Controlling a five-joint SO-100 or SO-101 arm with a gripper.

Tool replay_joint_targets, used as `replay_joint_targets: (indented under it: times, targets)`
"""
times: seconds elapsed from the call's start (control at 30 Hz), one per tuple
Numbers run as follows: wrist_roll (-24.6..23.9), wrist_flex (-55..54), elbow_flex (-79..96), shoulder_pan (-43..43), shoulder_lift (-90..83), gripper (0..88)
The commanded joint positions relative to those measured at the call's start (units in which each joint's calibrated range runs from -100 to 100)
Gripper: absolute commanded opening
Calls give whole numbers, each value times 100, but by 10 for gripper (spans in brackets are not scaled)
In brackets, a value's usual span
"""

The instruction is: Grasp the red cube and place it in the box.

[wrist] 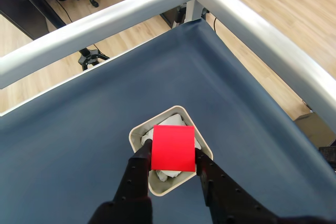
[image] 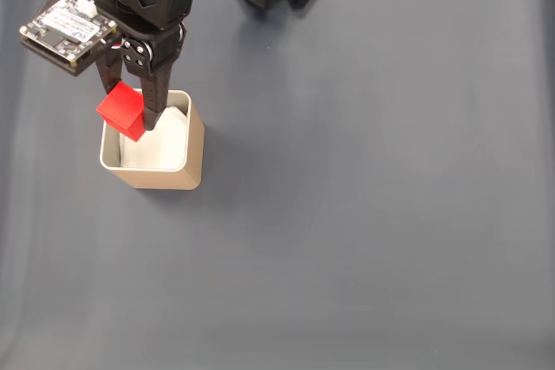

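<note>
End effector (wrist: 173, 157) pinching matte red cube (wrist: 173, 148) over rounded tan box (image: 165, 178).

Dark mat (image: 373, 214) bare right of and below the box (image: 165, 178) in the fixed view; box mouth partly blocked by gripper (image: 130, 127) clamping red cube (image: 120, 110); metal rail (wrist: 252, 22) bounds the far edges

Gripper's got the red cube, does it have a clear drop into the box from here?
Probably yes. The gripper holds the red cube above the box, whose opening shows white lining; in the fixed view the cube overhangs the left rim slightly.
</note>
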Motion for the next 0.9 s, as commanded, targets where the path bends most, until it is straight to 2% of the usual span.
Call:
replay_joint_targets:
  times: [0.0,0.53,0.87]
  targets:
    - [-24,-113,-107,45,-2,48]
    - [-49,-294,84,52,-37,262]
    - [20,-294,185,130,-72,487]
